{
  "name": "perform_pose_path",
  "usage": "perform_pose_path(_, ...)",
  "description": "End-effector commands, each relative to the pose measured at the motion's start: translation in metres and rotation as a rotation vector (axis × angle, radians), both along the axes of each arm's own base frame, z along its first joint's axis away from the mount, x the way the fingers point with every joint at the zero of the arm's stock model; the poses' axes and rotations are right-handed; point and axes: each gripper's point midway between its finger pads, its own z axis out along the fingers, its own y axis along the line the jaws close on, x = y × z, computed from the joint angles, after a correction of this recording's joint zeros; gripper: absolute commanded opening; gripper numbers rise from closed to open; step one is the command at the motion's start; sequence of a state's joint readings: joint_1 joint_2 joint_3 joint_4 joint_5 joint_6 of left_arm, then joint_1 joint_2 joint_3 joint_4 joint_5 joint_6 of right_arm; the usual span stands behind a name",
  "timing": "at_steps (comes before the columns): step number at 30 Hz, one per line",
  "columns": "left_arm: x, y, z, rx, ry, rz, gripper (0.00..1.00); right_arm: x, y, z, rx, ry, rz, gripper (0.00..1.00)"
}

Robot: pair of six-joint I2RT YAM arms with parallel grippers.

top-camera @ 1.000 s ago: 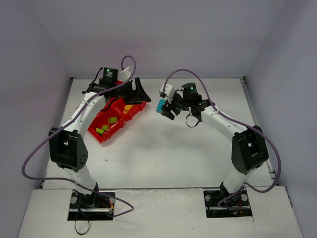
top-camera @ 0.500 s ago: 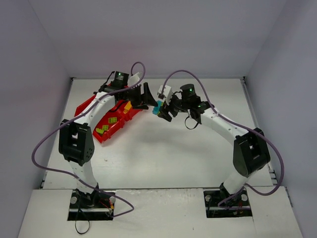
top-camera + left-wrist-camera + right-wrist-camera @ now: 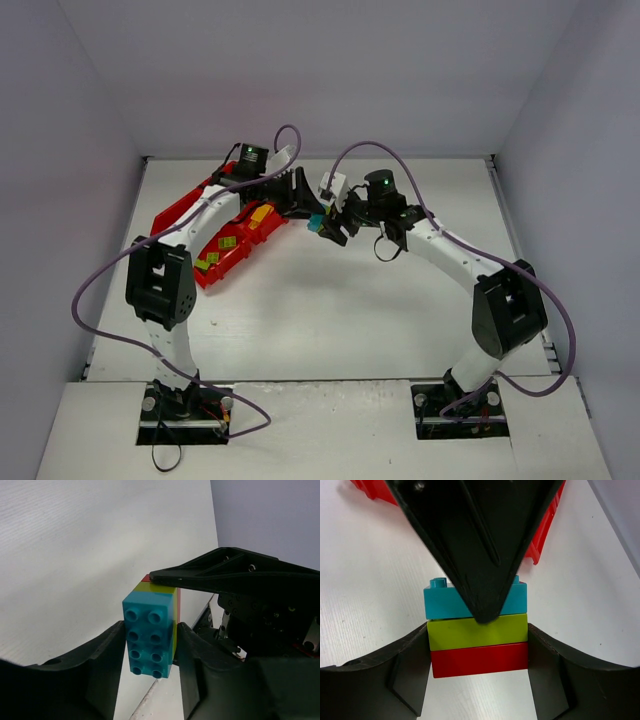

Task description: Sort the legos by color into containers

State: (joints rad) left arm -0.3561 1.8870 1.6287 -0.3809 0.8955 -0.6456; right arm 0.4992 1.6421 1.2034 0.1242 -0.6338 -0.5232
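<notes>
Your left claw (image 3: 150, 632), swung over from the red tray (image 3: 176, 212), narrowed seemingly onto the teal brick (image 3: 149, 645) topping the stack (image 3: 477, 632) your right claw (image 3: 478, 654) held above the counter (image 3: 330, 300), readying separation.

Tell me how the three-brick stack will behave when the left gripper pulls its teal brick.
Rigid, probably: the stack shows straight edges and tight seams. The teal brick should snap off abruptly, since it looks press-fitted onto the lime brick. The smooth plastic faces may slip in the right gripper.
</notes>
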Motion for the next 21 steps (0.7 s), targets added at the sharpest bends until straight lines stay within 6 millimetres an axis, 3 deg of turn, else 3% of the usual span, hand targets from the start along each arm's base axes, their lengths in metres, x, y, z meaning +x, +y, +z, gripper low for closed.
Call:
perform_pose_path(1, 0.001, -0.011, 0.042, -0.093, -0.105, -0.053, 0.37, 0.002, 0.006, 0.045, 0.078, -0.120, 0.019, 0.01)
perform_pose_path(4, -0.002, -0.013, 0.042, -0.103, -0.098, -0.072, 0.23, 0.001, 0.006, 0.046, 0.078, -0.121, 0.017, 0.01)
perform_pose_path(5, -0.002, -0.012, 0.043, -0.107, -0.099, -0.074, 0.12, 0.002, 0.005, 0.046, 0.077, -0.122, 0.015, 0.01)
perform_pose_path(7, -0.003, -0.010, 0.046, -0.110, -0.107, -0.079, 0.00, 0.001, 0.003, 0.045, 0.073, -0.124, 0.008, 0.01)
perform_pose_path(11, 0.001, 0.005, 0.052, -0.116, -0.108, -0.058, 0.00, -0.001, 0.000, 0.038, 0.061, -0.115, -0.001, 0.01)
perform_pose_path(14, 0.008, 0.029, 0.059, -0.113, -0.118, -0.020, 0.00, -0.001, -0.003, 0.035, 0.052, -0.114, -0.012, 0.01)
perform_pose_path(18, 0.019, 0.074, 0.069, -0.076, -0.139, 0.047, 0.00, -0.003, -0.005, 0.031, 0.045, -0.107, -0.018, 0.01)
perform_pose_path(21, 0.022, 0.106, 0.064, 0.002, -0.147, 0.103, 0.00, -0.003, -0.006, 0.029, 0.040, -0.105, -0.023, 0.01)
